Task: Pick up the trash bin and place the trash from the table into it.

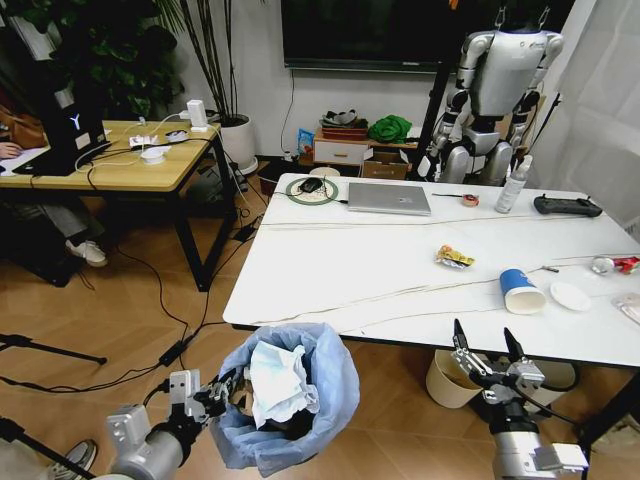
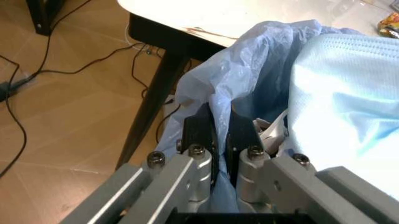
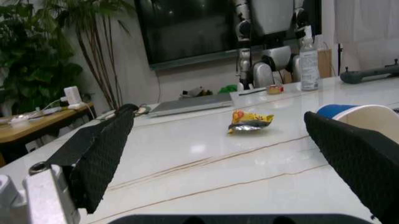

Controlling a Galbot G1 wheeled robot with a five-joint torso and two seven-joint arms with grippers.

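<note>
The trash bin, lined with a crinkly light-blue bag, hangs just in front of the white table's near edge. A pale-blue face mask lies inside it. My left gripper is shut on the bag-covered rim, and its fingers pinch the plastic. On the table's right part lie a yellow snack wrapper, a tipped blue paper cup, a white lid, a crushed can and a clear packet. My right gripper stands open at the table's front edge, facing the wrapper and cup.
Farther back on the table are a laptop, a bottle, a black controller and a tape roll. A cream bin stands under the table. A wooden desk is at the left, with cables on the floor.
</note>
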